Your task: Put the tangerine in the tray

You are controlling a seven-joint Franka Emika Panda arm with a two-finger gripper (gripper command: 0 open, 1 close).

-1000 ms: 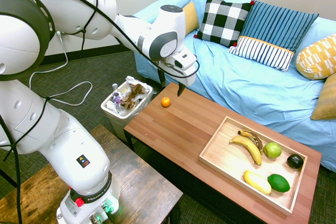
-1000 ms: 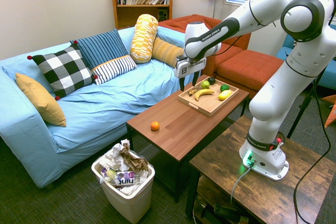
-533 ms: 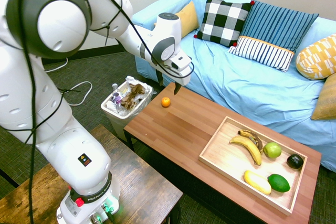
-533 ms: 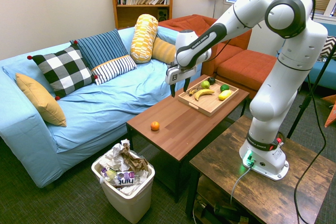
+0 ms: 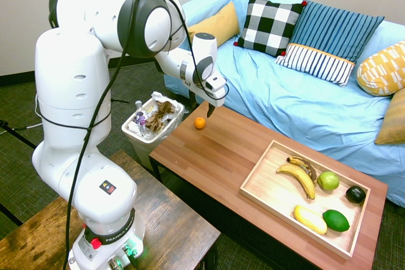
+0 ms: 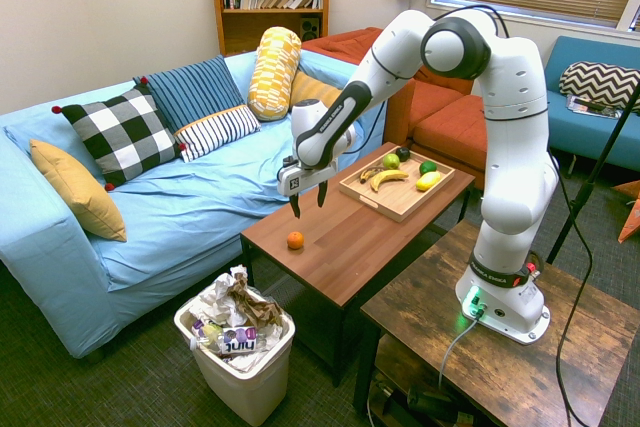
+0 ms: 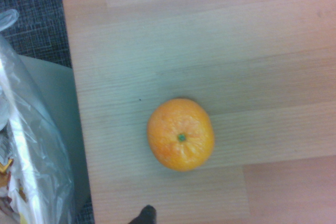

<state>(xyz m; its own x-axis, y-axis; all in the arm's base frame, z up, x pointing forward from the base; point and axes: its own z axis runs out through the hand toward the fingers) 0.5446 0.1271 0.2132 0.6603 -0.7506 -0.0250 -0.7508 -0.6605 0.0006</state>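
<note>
A small round bright orange tangerine (image 5: pixel 199 122) sits alone near one end of a long brown wooden worktop (image 5: pixel 221 156). Just above it hangs the white robot arm's gripper (image 6: pixel 308 203), pointing down, fingers spread wide and holding nothing, seemingly ready to straddle the fruit. The shallow light wood tray (image 5: pixel 266 184), holding other fruit, lies well apart at the far end.

One tangerine (image 5: pixel 199 122) is seen near the coffee table's (image 5: pixel 215 156) corner by the waste bin (image 5: pixel 152 124). One wooden tray (image 5: pixel 266 184) is counted at the far end. In it are counted two bananas (image 5: pixel 299 178), one green apple (image 5: pixel 328 181), one lime (image 5: pixel 336 220), one yellow fruit (image 5: pixel 310 219) and one dark fruit (image 5: pixel 355 195). Five cushions (image 5: pixel 271 23) are counted on the sofa.
</note>
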